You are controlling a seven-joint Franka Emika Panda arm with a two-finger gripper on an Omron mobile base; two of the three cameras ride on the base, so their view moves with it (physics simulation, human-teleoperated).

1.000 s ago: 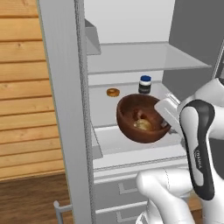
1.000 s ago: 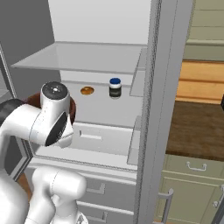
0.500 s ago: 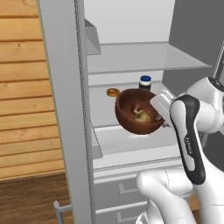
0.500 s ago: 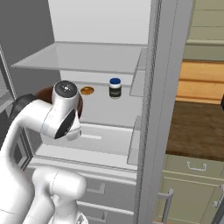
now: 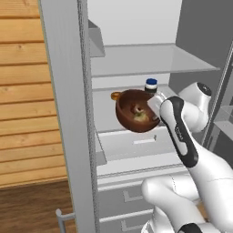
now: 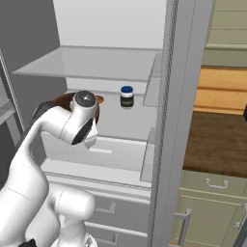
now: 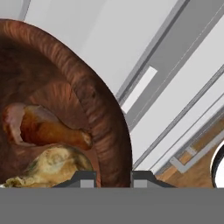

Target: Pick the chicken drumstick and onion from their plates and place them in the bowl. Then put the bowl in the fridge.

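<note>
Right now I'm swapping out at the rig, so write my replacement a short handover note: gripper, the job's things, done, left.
Gripper: shut on the rim of the deep glossy reddish-brown bowl, held tilted in the open grey fridge, above its white drawer.
In the bowl: reddish-brown chicken drumstick and pale yellowish onion.
Done: both foods loaded.
Left: set the bowl down inside, near the blue-lidded jar, then release.

Tilted bowl (image 5: 133, 111) at the tool (image 5: 156, 103), inside the open fridge (image 5: 136, 63), near a blue-lidded jar (image 5: 150, 85).

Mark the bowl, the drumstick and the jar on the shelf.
bowl (image 5: 128, 119), left base view, outer wall.
drumstick (image 7: 46, 127), hand view, meaty middle.
jar (image 6: 127, 99), right base view, glass body.
</note>
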